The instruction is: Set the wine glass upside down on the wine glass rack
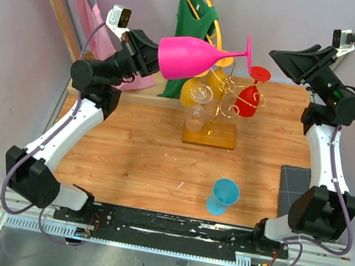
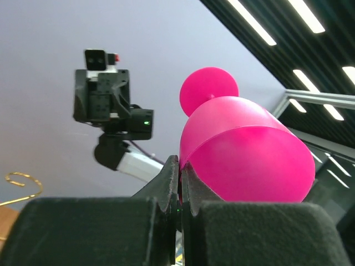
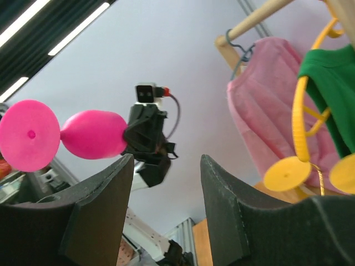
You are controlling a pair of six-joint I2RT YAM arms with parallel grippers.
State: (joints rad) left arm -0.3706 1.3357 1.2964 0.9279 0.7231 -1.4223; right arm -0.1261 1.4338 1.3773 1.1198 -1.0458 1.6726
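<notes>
My left gripper [image 1: 155, 54] is shut on the rim of a pink wine glass [image 1: 191, 57]. It holds the glass on its side high above the table, foot pointing right. The glass shows in the left wrist view [image 2: 244, 155] and in the right wrist view [image 3: 89, 134]. The gold wine glass rack [image 1: 216, 112] stands below it on a flat base, with yellow, clear and red glasses hanging from its wire arms. My right gripper [image 1: 279, 54] is open and empty, raised at the right, just beyond the pink glass's foot [image 1: 249, 54].
A blue cup [image 1: 223, 196] stands on the wooden table near the front edge. A wooden clothes frame with a pink garment [image 1: 90, 4] and a green garment [image 1: 195, 14] stands behind the rack. A dark mat [image 1: 293, 185] lies at the right edge.
</notes>
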